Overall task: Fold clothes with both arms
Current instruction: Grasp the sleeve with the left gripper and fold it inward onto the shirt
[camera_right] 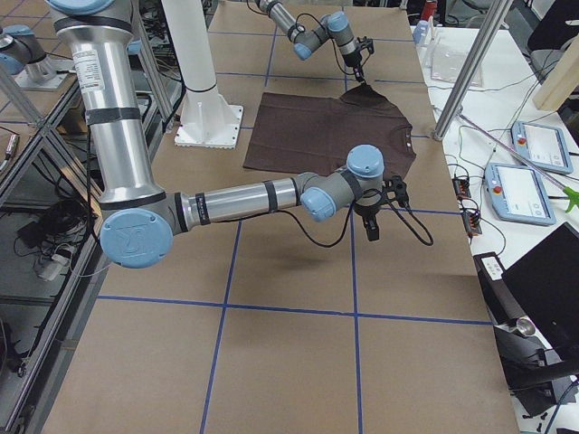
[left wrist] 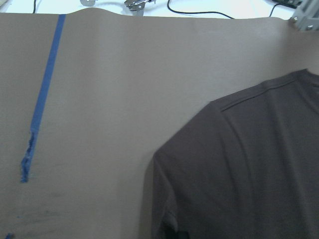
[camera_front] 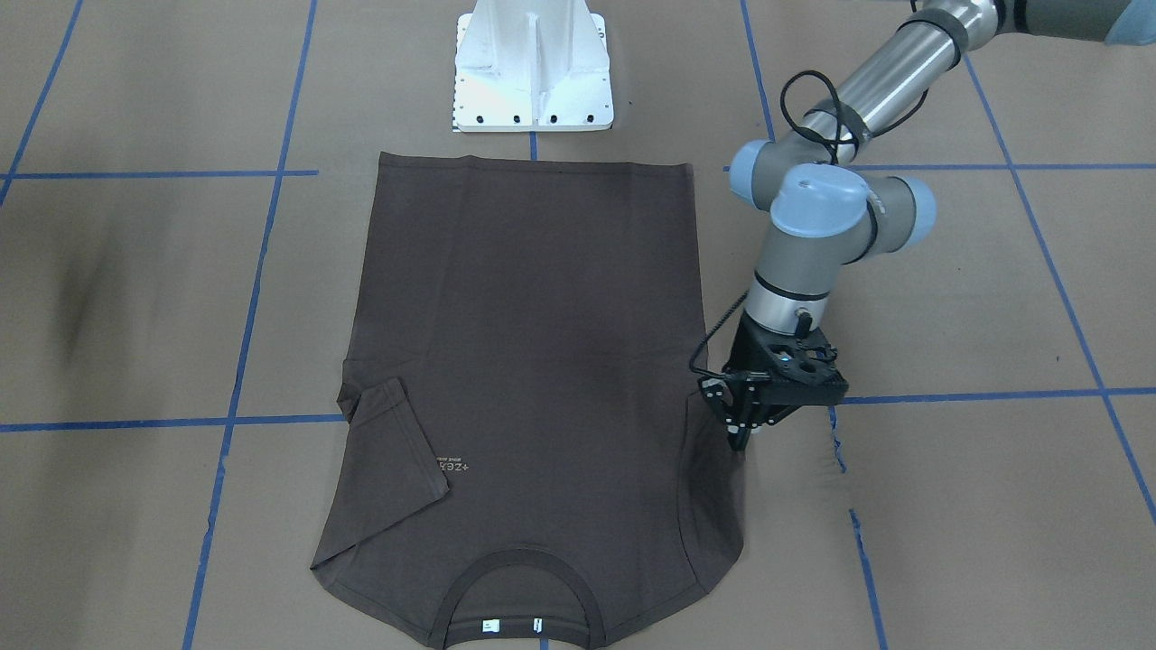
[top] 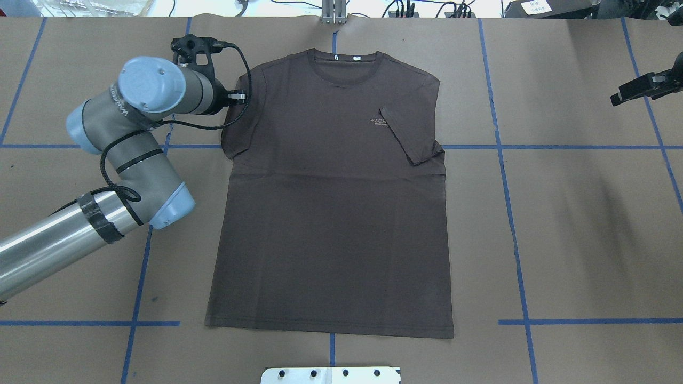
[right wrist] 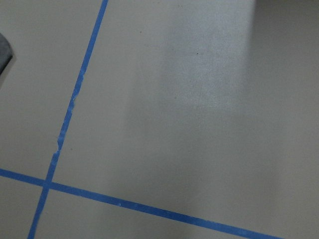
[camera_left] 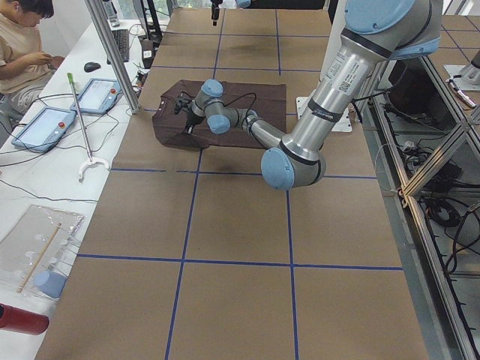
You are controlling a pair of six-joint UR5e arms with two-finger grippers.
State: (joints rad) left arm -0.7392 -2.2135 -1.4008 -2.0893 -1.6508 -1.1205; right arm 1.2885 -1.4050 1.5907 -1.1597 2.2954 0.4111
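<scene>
The left gripper (camera_front: 741,439) sits at the T-shirt's (top: 331,213) unfolded sleeve (top: 238,136), jaws seemingly pinched on its hem, probably to fold it inward. The shirt lies spread on the table (top: 576,224). The right gripper (top: 619,98) hovers well clear, whether open or closed I cannot tell.

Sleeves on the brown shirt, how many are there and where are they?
2. The folded sleeve lies over the T-shirt chest beside the lettering. The flat sleeve sticks out sideways at the left end effector. Neither is hidden.
</scene>
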